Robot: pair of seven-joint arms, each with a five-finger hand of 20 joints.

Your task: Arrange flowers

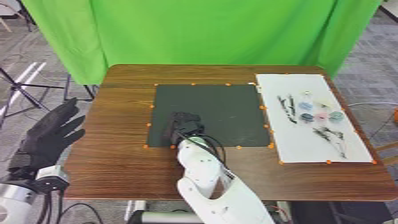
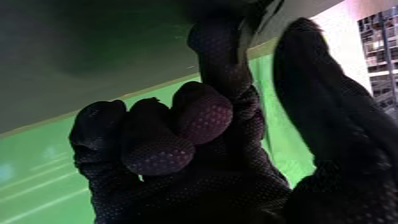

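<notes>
Flowers (image 1: 321, 116) lay on the right side of the brown table (image 1: 115, 165). A big dark mat (image 1: 235, 112) was in the middle, and a long white sheet (image 1: 298, 150) was right of it, under the flowers. The left hand (image 1: 40, 137) was past the table's left edge, fingers straight. The right hand (image 1: 186, 121) was over the mat's near left part, with fingers (image 2: 160, 156) curled and thumb (image 2: 311, 75) apart, nothing clear in its hold. Dark twigs (image 1: 291, 111) looked light, thin and easy to snap; the best place to pinch was low on a stem. Small flower heads (image 1: 306, 106) looked light, soft and easy to squash, so best held gently underneath.
</notes>
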